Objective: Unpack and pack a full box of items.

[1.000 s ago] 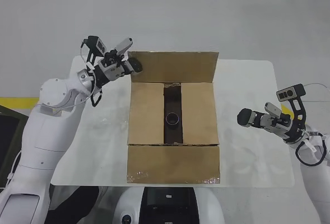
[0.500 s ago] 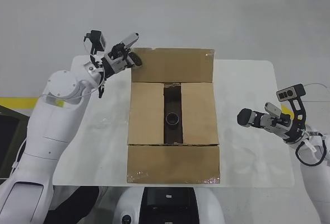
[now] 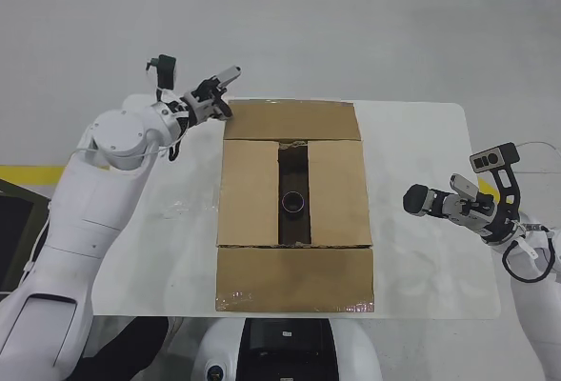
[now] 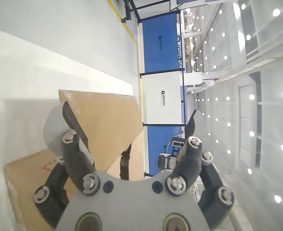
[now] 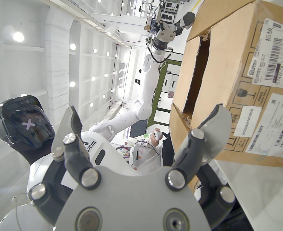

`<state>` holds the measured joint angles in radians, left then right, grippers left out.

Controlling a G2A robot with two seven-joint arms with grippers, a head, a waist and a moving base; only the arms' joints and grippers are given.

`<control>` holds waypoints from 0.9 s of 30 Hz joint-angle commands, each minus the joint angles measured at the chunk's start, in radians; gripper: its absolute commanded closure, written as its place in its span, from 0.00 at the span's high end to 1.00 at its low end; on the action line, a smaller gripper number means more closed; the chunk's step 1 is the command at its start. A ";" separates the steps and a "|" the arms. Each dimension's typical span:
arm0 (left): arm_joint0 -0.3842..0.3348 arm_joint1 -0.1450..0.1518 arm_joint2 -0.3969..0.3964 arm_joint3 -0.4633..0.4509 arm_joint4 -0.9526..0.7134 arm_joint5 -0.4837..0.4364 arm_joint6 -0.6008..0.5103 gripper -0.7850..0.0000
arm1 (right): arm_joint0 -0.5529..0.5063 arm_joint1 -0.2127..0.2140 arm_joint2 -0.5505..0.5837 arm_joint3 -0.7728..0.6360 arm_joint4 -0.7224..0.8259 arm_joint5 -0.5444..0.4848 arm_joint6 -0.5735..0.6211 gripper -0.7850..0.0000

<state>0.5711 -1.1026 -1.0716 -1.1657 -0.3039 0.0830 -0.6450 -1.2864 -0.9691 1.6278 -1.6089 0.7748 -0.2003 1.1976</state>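
Note:
A cardboard box (image 3: 247,190) stands in the middle of the white table (image 3: 423,267). Its far flap (image 3: 294,119) and near flap (image 3: 294,279) are folded outward. The two side flaps lie almost shut, and a dark round item (image 3: 292,201) shows in the gap between them. My left gripper (image 3: 225,90) is open at the far flap's left corner, and the flap (image 4: 107,121) lies behind its spread fingers (image 4: 69,118). My right gripper (image 3: 415,200) is open and holds nothing, a little to the right of the box (image 5: 228,73).
Bare table lies on both sides of the box. The table's far edge is just beyond the far flap. In the right wrist view the left gripper (image 5: 180,23) shows far off at the flap's corner.
My left gripper has moved toward the table's far edge, and the far flap has dropped lower and outward. The right arm has stayed still.

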 commanded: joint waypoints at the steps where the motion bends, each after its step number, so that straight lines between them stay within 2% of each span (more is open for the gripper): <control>1: -0.008 -0.003 0.003 0.020 0.002 0.006 -0.010 1.00 | 0.000 0.000 0.000 0.000 0.000 0.000 0.000 1.00; 12: -0.019 -0.012 0.014 0.077 0.010 -0.008 -0.064 1.00 | 0.000 0.000 0.000 0.000 0.000 0.000 0.000 1.00; 16: -0.021 -0.014 -0.011 0.081 -0.014 -0.042 -0.025 1.00 | 0.000 0.000 0.000 0.000 0.000 0.000 0.000 1.00; 22: 0.003 -0.007 -0.081 0.026 -0.054 -0.133 0.017 1.00 | 0.000 0.000 0.000 0.000 0.000 0.000 0.000 1.00; 27: 0.058 0.012 -0.161 -0.062 -0.080 -0.185 -0.022 1.00 | 0.000 0.000 0.000 0.000 0.000 0.000 0.000 1.00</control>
<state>0.6101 -1.0971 -1.2092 -1.2037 -0.3809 -0.0915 -0.6526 -1.2864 -0.9691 1.6278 -1.6089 0.7748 -0.2003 1.1976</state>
